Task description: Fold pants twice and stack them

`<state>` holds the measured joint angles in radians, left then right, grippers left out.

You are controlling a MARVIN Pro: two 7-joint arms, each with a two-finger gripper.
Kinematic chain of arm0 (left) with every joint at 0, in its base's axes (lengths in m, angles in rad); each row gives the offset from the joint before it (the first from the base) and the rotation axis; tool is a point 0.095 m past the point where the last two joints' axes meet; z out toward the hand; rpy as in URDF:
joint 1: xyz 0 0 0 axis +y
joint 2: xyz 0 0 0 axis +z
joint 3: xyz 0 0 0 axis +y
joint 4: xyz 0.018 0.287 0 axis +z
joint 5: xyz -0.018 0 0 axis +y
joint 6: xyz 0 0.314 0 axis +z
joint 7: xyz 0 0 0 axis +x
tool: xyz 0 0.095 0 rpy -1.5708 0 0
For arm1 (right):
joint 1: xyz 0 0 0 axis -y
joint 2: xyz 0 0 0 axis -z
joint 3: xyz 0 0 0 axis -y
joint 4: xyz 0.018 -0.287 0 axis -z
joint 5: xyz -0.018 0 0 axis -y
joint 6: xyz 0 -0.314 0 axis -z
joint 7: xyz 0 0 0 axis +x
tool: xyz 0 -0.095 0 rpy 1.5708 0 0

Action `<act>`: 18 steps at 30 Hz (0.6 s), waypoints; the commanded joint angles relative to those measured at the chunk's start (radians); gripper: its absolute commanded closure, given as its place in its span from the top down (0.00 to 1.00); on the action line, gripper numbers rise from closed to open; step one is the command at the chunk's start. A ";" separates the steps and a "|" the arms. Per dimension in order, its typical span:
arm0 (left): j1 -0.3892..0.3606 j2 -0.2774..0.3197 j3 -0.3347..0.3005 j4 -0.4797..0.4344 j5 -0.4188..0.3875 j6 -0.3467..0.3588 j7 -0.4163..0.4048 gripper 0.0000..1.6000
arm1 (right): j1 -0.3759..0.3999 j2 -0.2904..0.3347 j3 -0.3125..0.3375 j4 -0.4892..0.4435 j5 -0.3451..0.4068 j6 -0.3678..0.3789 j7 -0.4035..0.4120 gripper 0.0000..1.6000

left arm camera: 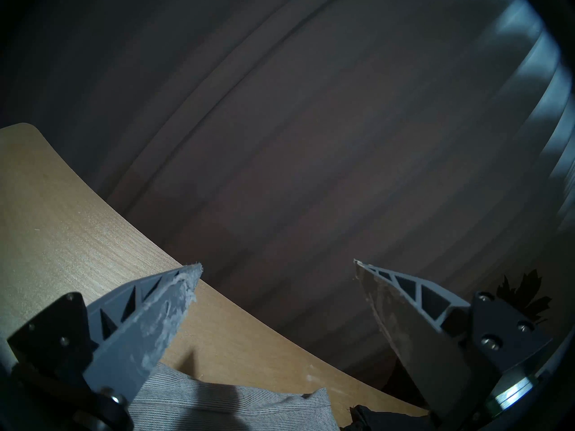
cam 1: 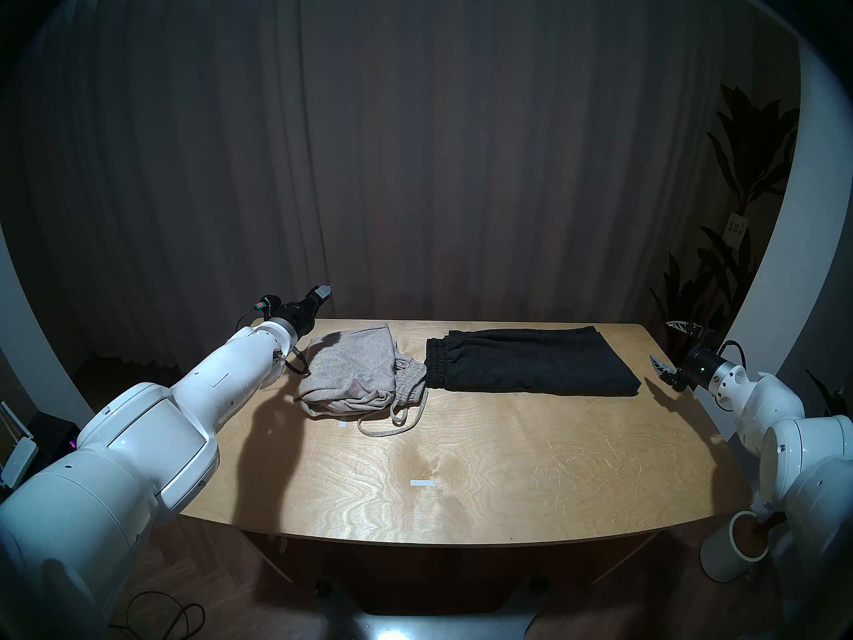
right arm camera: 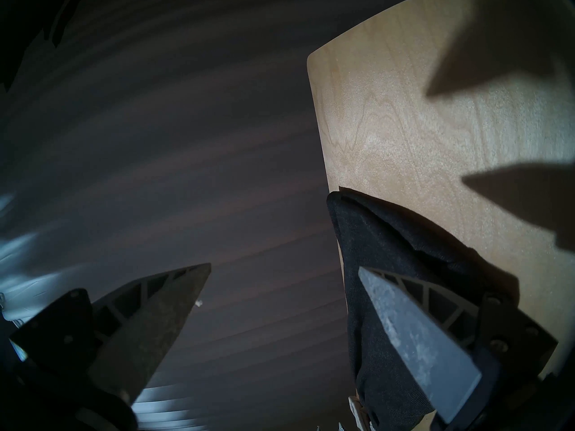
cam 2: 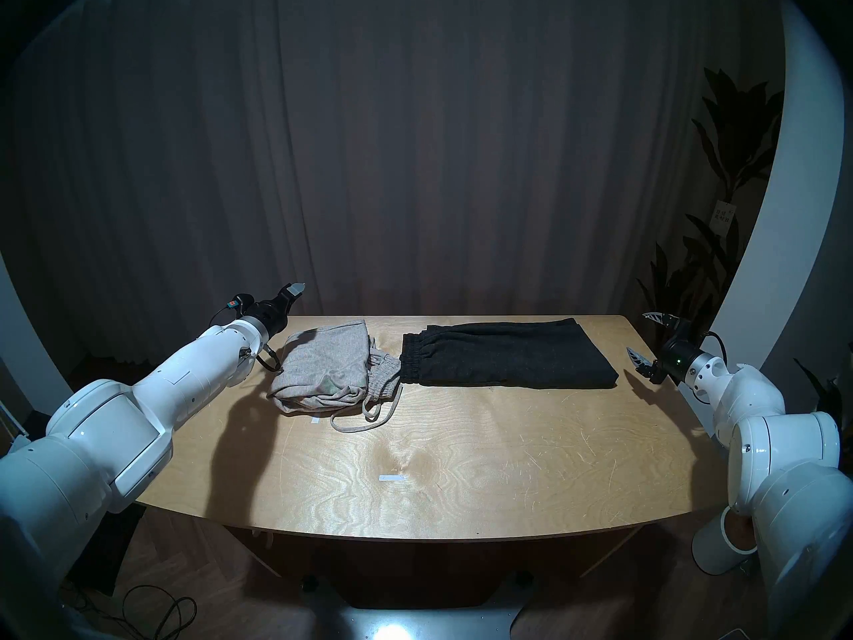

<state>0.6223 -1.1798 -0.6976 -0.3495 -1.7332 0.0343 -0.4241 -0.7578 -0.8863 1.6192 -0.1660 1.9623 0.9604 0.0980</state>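
The light grey pants (cam 1: 355, 376) lie in a loose folded bundle at the table's far left, waistband toward the black pants and pale cord trailing toward the front. The black pants (cam 1: 531, 359) lie flat as a long folded rectangle at the far right, waistband toward the grey ones. My left gripper (cam 1: 321, 297) hovers over the far left corner, just beyond the grey pants (left arm camera: 217, 408), open and empty (left arm camera: 277, 265). My right gripper (cam 1: 668, 343) hangs off the table's right edge beside the black pants (right arm camera: 389, 265), open and empty (right arm camera: 284, 268).
The wooden table (cam 1: 484, 463) carries a small white tape mark (cam 1: 423, 483) near its front middle and another by the grey cord. A dark curtain hangs behind. A plant (cam 1: 738, 186) stands at the right, and a white cylinder (cam 1: 734, 551) on the floor.
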 commanded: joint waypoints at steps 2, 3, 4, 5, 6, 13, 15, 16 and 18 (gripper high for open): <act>-0.006 0.019 -0.009 -0.027 -0.007 0.008 -0.038 1.00 | -0.011 -0.002 0.008 0.001 0.009 0.000 0.008 1.00; -0.006 0.019 -0.009 -0.027 -0.007 0.008 -0.038 1.00 | -0.011 -0.002 0.008 0.001 0.009 0.000 0.008 1.00; -0.005 0.019 -0.009 -0.028 -0.008 0.009 -0.040 1.00 | -0.011 -0.002 0.008 0.001 0.010 0.000 0.008 1.00; -0.004 0.021 -0.009 -0.030 -0.009 0.011 -0.042 1.00 | -0.011 -0.004 0.010 0.002 0.012 0.000 0.008 1.00; -0.002 0.021 -0.010 -0.032 -0.011 0.012 -0.044 1.00 | -0.009 -0.005 0.011 0.000 0.013 0.000 0.008 1.00; 0.008 0.031 -0.013 -0.046 -0.020 0.023 -0.064 1.00 | -0.018 -0.009 0.018 0.004 0.018 0.000 0.009 1.00; 0.011 0.034 -0.014 -0.051 -0.022 0.027 -0.069 1.00 | -0.019 -0.002 0.016 0.000 0.016 0.000 0.008 1.00; 0.013 0.035 -0.014 -0.054 -0.023 0.029 -0.073 1.00 | -0.019 0.000 0.017 0.000 0.015 0.000 0.008 1.00; 0.016 0.038 -0.015 -0.058 -0.026 0.033 -0.078 1.00 | -0.022 0.005 0.015 -0.002 0.012 0.000 0.006 1.00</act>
<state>0.6506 -1.1536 -0.7055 -0.3818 -1.7552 0.0611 -0.4719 -0.7829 -0.8963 1.6326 -0.1528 1.9722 0.9603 0.0975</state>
